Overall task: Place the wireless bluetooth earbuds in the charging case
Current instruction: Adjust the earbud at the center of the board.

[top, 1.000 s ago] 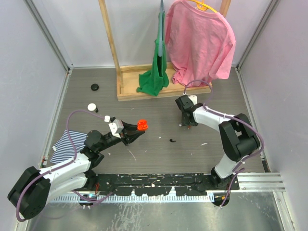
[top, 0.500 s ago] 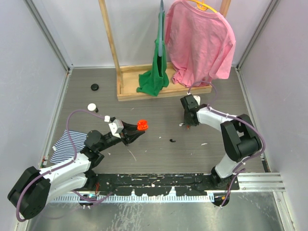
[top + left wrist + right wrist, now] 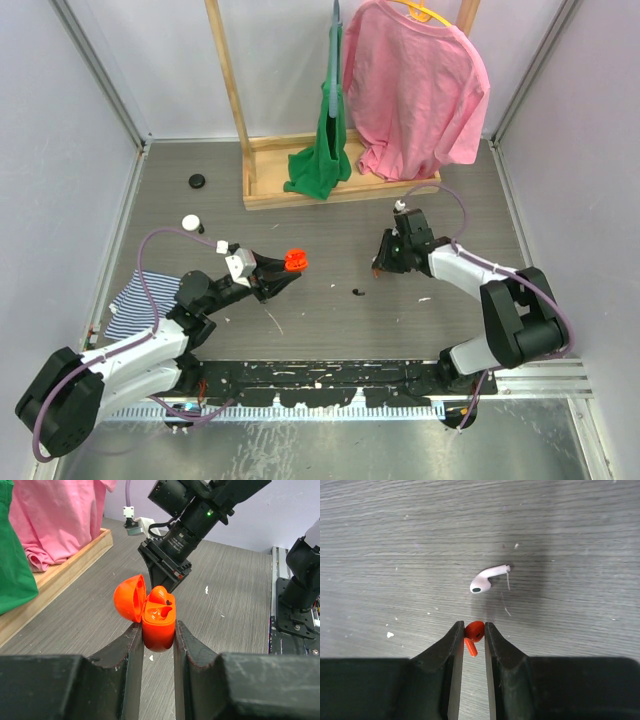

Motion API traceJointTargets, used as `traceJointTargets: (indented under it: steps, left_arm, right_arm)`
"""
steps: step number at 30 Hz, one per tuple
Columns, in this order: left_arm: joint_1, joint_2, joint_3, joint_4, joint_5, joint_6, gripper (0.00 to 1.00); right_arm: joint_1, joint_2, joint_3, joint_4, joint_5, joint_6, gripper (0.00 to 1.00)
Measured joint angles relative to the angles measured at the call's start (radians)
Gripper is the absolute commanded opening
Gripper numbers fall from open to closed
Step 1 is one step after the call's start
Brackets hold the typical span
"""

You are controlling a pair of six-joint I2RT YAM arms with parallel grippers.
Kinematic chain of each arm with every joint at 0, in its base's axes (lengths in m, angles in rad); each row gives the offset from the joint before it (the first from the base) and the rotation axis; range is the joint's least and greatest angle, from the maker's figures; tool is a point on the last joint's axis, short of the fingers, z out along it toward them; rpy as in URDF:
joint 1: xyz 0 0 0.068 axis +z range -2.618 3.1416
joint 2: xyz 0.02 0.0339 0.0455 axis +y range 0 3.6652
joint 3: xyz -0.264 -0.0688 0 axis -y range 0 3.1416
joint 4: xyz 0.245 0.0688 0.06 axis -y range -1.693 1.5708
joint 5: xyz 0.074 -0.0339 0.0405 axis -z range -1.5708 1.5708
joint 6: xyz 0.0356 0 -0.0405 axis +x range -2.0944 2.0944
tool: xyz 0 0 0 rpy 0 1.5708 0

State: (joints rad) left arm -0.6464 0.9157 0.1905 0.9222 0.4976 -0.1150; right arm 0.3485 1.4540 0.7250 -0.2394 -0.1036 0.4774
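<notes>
— From above, where was the charging case (image 3: 294, 260)?

— The left gripper (image 3: 289, 268) held it, a bit left of the middle of the table (image 3: 330, 320). The right gripper (image 3: 380, 263) was off to the right, well apart from the case.

— And on the left wrist camera?

— The left gripper (image 3: 157, 627) had its fingers squeezed tight on the two sides of the charging case (image 3: 159, 617). The lid (image 3: 130, 597) was flipped open to the left. I think one slot looked full and the other looked empty. The right gripper (image 3: 165, 575) was farther off, behind the case.

— What did the right wrist camera show?

— The right gripper (image 3: 474, 630) was almost closed and pinched an orange earbud (image 3: 474, 631). A white earbud (image 3: 489, 578) lay on the table (image 3: 570, 530) just past the fingers. Nothing touched it.

— So how much was done?

— The case was open and held. The orange bud was picked up. It was not yet in the case, so carrying it over and pushing it into the empty slot was left. I could not tell if the white one belonged in this case.
</notes>
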Motion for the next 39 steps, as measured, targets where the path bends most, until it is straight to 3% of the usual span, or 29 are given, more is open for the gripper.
traceJointTargets:
  steps: [8,16,20,29,39]
  left_arm:
    - [0.0,-0.004,0.0,0.0,0.001,0.0,0.0]
    - [0.0,-0.004,0.0,-0.001,0.001,0.0,0.0]
    - [0.0,-0.004,0.001,-0.001,0.001,0.0,0.0]
    - [0.0,-0.003,0.002,-0.001,0.001,0.0,0.0]
    - [0.0,-0.003,0.002,-0.001,0.001,0.0,0.0]
  right_arm:
    - [-0.076,-0.014,-0.154,0.205,-0.187,0.038,0.24]
    - [-0.159,-0.049,-0.25,0.34,-0.283,0.054,0.38]
    - [-0.183,-0.102,-0.261,0.295,-0.241,0.047,0.44]
    - [-0.178,-0.164,-0.257,0.191,-0.148,0.029,0.4]
    - [0.061,-0.241,-0.138,0.005,0.123,0.043,0.36]
